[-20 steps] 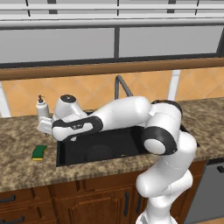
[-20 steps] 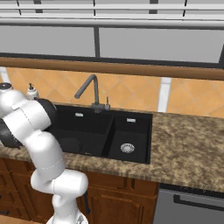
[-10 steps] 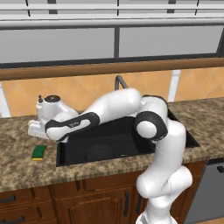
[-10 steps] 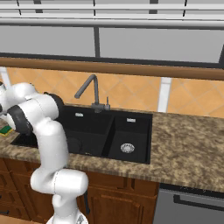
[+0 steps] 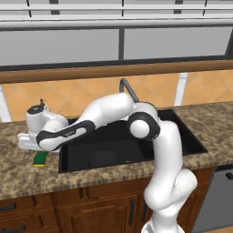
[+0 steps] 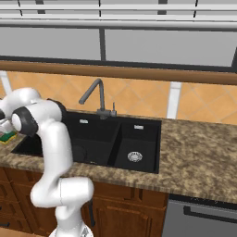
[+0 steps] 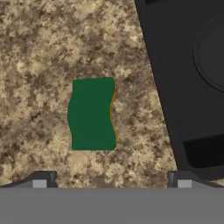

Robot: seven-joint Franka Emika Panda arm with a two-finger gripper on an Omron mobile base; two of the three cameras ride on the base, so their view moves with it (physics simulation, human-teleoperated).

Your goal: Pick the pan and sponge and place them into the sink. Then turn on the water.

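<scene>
one sponge (image 7: 92, 113), one pan (image 7: 214, 52), one sink (image 6: 120, 139).

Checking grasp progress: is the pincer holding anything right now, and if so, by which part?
Nothing is held. The pincer stands open above the sponge, which lies green face up on the counter beside the sink.

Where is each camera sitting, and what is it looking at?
Left base view: behind the arm's left, looking down at the sink; the arm reaches left, above the sponge.
Right base view: behind its right, facing sink and faucet; arm at left.
Hand view: on the open hand, looking down at the sponge on the counter beside the sink.
All three share sponge and sink.
</scene>
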